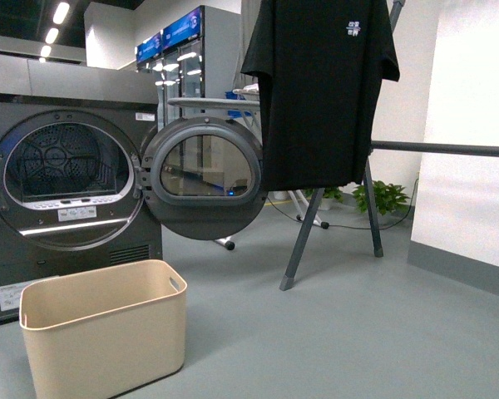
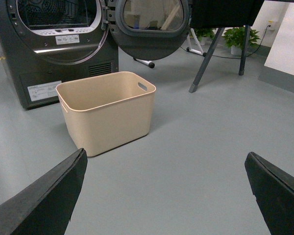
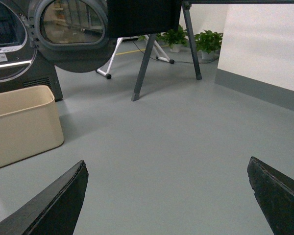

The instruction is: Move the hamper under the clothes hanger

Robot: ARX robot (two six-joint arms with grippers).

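Observation:
The beige hamper [image 1: 108, 328] stands empty on the grey floor at the lower left of the front view, just before the dryer. It also shows in the left wrist view as the hamper [image 2: 108, 110] and partly as the hamper [image 3: 22, 122] in the right wrist view. To its right stands the clothes hanger [image 1: 303, 233], a dark grey rack with angled legs, a horizontal bar [image 1: 445, 150] and a black T-shirt [image 1: 320, 91]. My left gripper [image 2: 166, 159] is open, well short of the hamper. My right gripper [image 3: 167, 164] is open over bare floor. Neither arm shows in the front view.
A dark grey dryer [image 1: 62, 179] stands at the left with its round door [image 1: 204, 179] swung open toward the rack. A white wall [image 1: 470, 125] with a grey skirting runs along the right. Potted plants [image 1: 382, 197] sit behind the rack legs.

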